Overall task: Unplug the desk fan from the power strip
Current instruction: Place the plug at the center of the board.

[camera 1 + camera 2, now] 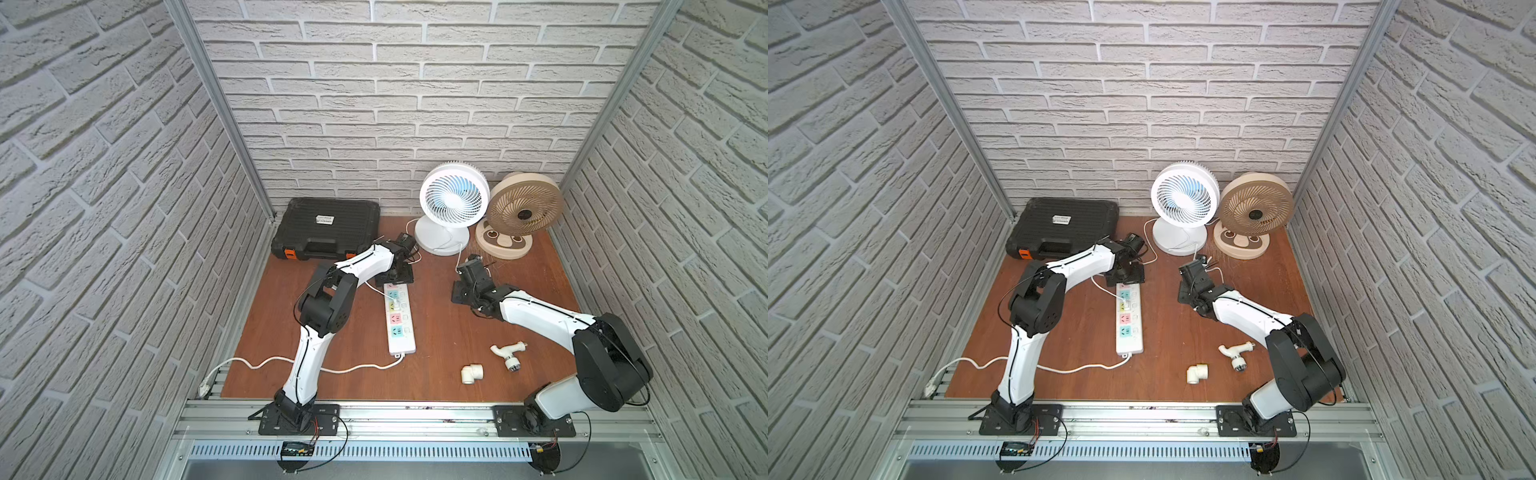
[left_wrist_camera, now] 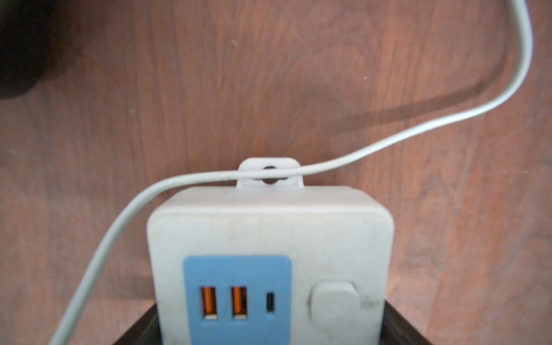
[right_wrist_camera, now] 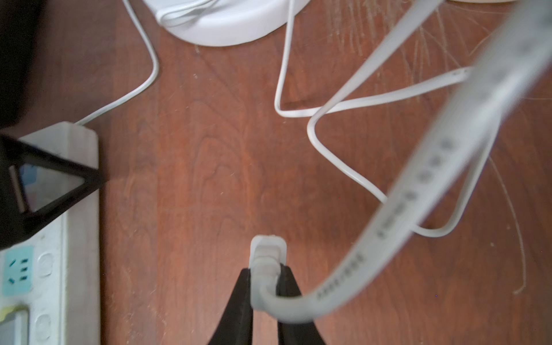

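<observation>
a: what do both top views tell you?

b: the long white power strip with pastel socket panels (image 1: 402,328) (image 1: 1129,326) lies lengthwise near the middle of the reddish-brown wooden counter (image 1: 457,332). my left end effector (image 1: 395,278) sits over its far end. my right end effector (image 1: 473,261) is off to the strip's right, apart from it, just in front of the round base of the white desk fan (image 1: 453,199). a beige round fan (image 1: 524,205) stands beside that one. a black plastic case (image 1: 326,224) sits in the far left corner, and a white pipe elbow (image 1: 472,373) and a white tap (image 1: 509,352) lie near my right arm.

a: and the left wrist view?

b: the power strip's end fills it, showing a blue panel (image 2: 237,298) with two orange usb ports and a white button (image 2: 334,301). my black fingers (image 2: 137,331) lie against both long sides, so that end effector is clamped on the strip. a pale cord (image 2: 388,140) drapes across the strip's hanging tab (image 2: 270,173).

a: the right wrist view?

b: my right end effector is pinched on a small white plug (image 3: 267,254), over bare wood and well apart from the strip. its flat white cord (image 3: 418,191) loops up past the lens. the power strip runs along the edge of the view, with a finger of my left end effector across it.
</observation>
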Action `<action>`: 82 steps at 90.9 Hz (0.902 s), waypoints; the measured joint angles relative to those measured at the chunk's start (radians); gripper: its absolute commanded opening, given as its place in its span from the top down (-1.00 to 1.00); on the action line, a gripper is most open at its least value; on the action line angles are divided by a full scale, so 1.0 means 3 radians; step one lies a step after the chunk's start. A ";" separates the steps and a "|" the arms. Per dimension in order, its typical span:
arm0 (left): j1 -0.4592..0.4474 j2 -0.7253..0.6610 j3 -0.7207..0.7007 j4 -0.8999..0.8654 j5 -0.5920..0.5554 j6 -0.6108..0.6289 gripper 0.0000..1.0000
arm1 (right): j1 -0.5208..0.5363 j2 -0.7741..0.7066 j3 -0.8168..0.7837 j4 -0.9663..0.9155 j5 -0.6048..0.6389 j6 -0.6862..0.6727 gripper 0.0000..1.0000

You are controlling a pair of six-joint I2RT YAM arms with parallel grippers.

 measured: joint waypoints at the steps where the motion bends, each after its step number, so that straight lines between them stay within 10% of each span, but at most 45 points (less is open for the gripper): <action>1: 0.0000 0.0000 0.0000 0.0000 0.0000 0.0000 1.00 | -0.0025 0.0003 0.0000 0.0003 -0.0011 -0.0001 0.94; 47: -0.0018 -0.0001 -0.0005 -0.0060 -0.0097 -0.0066 1.00 | -0.0913 0.0609 0.0306 0.0025 -0.0383 -0.0144 0.92; 82: -0.0009 -0.0001 -0.0005 -0.0135 -0.0151 -0.0136 1.00 | -0.1041 0.0727 0.0426 -0.0108 -0.0477 -0.0217 0.24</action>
